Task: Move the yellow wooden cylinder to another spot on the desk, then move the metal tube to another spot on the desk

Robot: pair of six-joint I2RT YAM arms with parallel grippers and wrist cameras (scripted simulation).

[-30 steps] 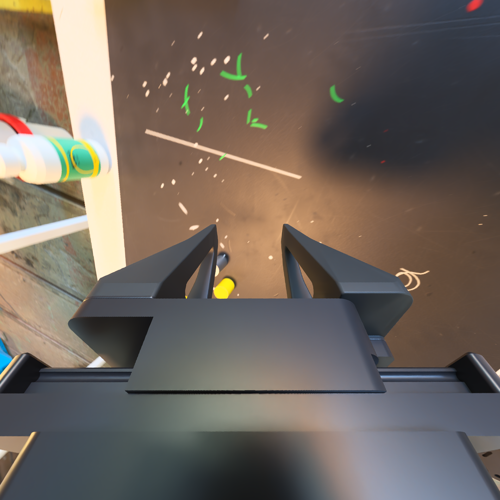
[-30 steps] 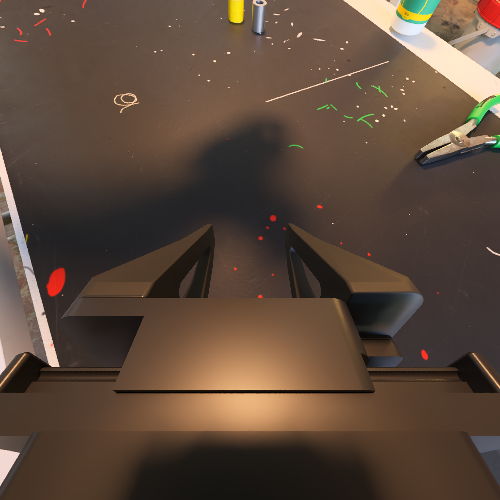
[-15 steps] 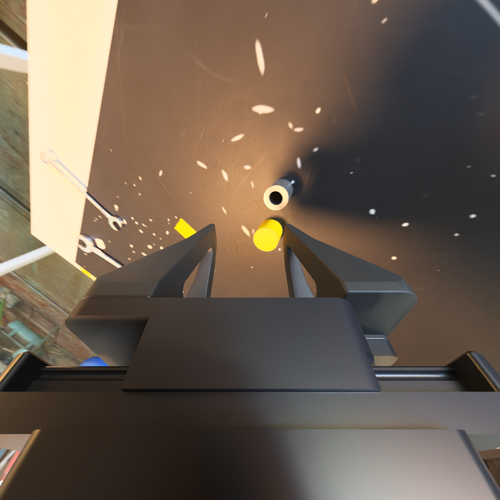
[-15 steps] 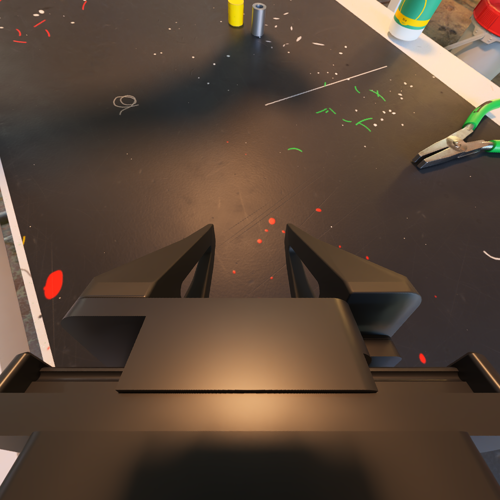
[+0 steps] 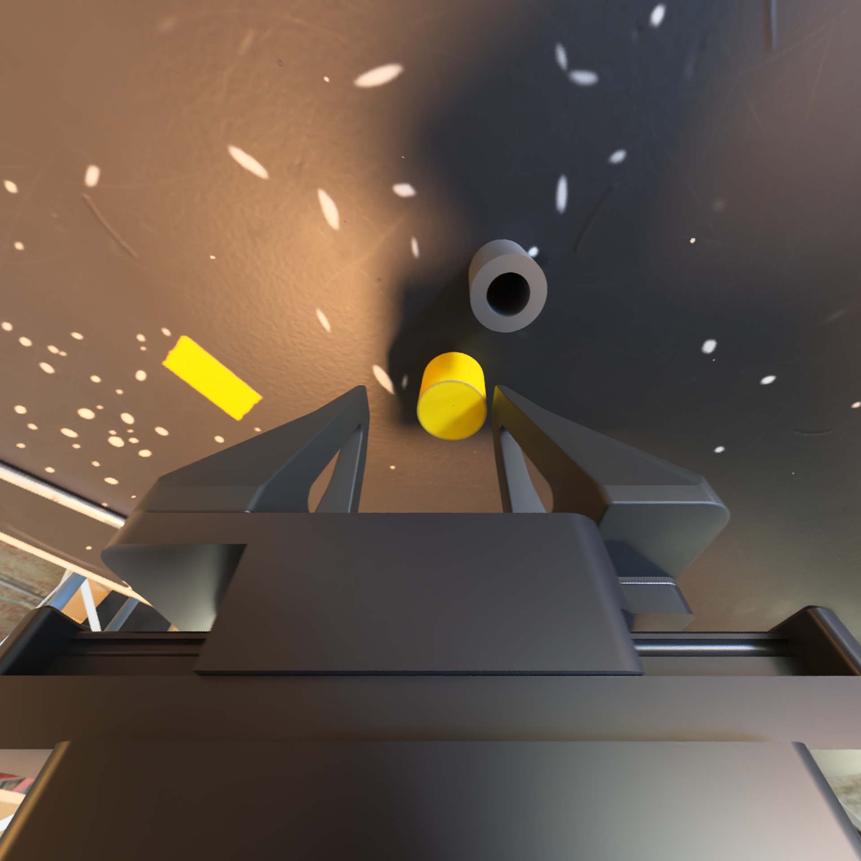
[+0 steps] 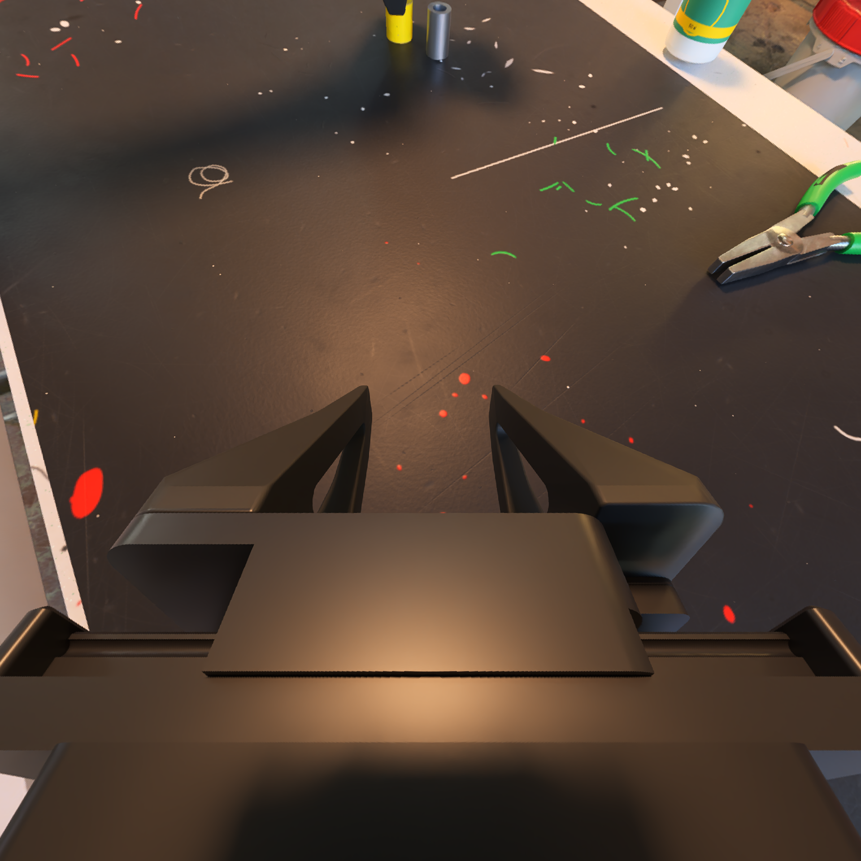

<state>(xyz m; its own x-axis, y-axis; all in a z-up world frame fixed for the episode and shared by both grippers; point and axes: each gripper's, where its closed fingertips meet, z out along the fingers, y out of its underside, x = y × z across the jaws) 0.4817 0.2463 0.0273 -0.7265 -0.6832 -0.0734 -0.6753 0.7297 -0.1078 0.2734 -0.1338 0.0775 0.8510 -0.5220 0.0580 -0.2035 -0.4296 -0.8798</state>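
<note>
The yellow wooden cylinder (image 5: 451,404) stands upright on the dark desk, seen from above in the left wrist view. My left gripper (image 5: 429,390) is open right above it, and the cylinder sits close to the right finger (image 5: 512,410). The grey metal tube (image 5: 507,292) stands upright just beyond the cylinder, apart from it. In the right wrist view both stand at the far edge: the cylinder (image 6: 399,29) with the left gripper's dark tip over its top, and the tube (image 6: 438,30) to its right. My right gripper (image 6: 429,390) is open and empty above the desk.
Green-handled pliers (image 6: 787,242) lie at the right of the desk. A white and green bottle (image 6: 701,28) stands on the pale desk edge (image 6: 745,93) at the far right. A flat yellow mark (image 5: 212,377) lies left of the cylinder.
My left gripper has come down closer over the yellow cylinder and metal tube, which look larger now. The right gripper has hardly moved.
</note>
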